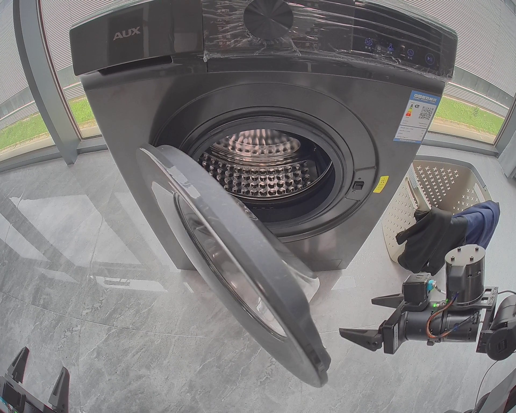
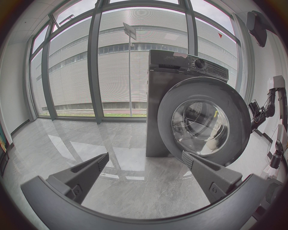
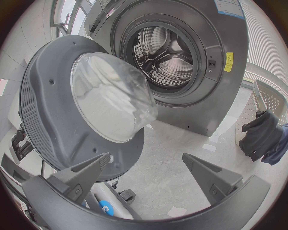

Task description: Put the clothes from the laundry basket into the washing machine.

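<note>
While the right gripper (image 1: 366,317) hangs spread open at lower right of the head view, the clothes lie just above it.
A black cloth garment (image 1: 432,239) droops over the rim of the beige perforated plastic laundry basket (image 1: 446,185), with a dark blue garment (image 1: 484,220) beside it. The gripper points leftward, away from them, toward the open round door (image 1: 236,258) of the grey washing machine (image 1: 134,107). The open left gripper (image 1: 40,371), at lower left, is far farther off.

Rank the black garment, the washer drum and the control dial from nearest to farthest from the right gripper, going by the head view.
1. black garment, at the right, just beyond the right gripper.
2. washer drum, centre, set deeper in.
3. control dial, top centre, farthest back.
</note>
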